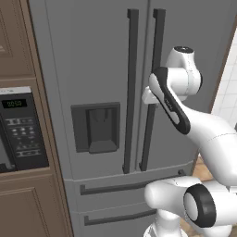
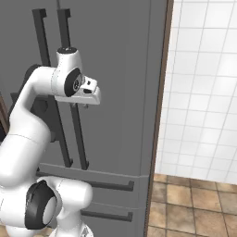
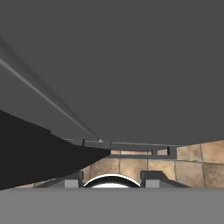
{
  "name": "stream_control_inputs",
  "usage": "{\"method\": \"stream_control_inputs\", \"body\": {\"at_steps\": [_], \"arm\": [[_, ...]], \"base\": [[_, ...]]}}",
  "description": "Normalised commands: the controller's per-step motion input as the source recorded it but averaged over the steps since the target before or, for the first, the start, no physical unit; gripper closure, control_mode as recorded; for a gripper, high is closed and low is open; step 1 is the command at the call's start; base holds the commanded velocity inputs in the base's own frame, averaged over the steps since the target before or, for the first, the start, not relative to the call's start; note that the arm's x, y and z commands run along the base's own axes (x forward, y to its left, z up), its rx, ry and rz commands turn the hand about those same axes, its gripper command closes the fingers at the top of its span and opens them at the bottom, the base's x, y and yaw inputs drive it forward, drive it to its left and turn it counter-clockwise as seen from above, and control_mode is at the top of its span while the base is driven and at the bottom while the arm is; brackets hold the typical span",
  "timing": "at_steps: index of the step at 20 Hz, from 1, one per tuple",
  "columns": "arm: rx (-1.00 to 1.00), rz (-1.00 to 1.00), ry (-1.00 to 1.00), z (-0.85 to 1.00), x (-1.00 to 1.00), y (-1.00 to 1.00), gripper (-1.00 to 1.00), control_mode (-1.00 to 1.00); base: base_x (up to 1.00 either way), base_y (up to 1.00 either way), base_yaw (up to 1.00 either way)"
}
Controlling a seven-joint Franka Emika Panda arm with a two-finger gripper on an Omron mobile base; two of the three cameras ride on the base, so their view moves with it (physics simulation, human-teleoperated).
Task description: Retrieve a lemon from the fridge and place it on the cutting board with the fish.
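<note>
The grey fridge (image 1: 102, 55) (image 2: 120, 69) stands shut, both doors and both drawers closed. The lemon is hidden and the cutting board is out of view. My gripper (image 1: 149, 99) (image 2: 84, 106) hangs in front of the right door, close against its dark vertical handle (image 1: 156, 51) (image 2: 78, 134), about halfway up. The hand view looks down along the door (image 3: 131, 65). There my gripper (image 3: 111, 180) has its two tips a little apart with nothing between them, and the handle (image 3: 35, 148) runs past on the left.
A black built-in microwave (image 1: 21, 129) sits in brown cabinets left of the fridge. To the right are a white tiled wall (image 2: 203, 92) and a tan tiled floor (image 2: 194, 203). The left door carries a dispenser recess (image 1: 96, 127). The drawer handles (image 1: 125, 186) run below the doors.
</note>
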Motion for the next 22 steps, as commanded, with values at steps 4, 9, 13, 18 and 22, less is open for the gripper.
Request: {"method": "stream_control_inputs", "body": {"at_steps": [4, 9, 13, 18, 22], "arm": [[0.0, 0.0, 0.0, 0.0, 0.0, 0.0, -1.0, 1.0], [0.0, 0.0, 0.0, 0.0, 0.0, 0.0, -1.0, 1.0], [0.0, 0.0, 0.0, 0.0, 0.0, 0.0, -1.0, 1.0], [0.0, 0.0, 0.0, 0.0, 0.0, 0.0, -1.0, 1.0], [0.0, 0.0, 0.0, 0.0, 0.0, 0.0, -1.0, 1.0]], "base": [[0.0, 0.0, 0.0], [-0.12, 0.02, 0.0], [-0.31, 0.19, -0.02], [-0.27, 0.21, -0.07], [-0.22, 0.2, -0.08]]}}
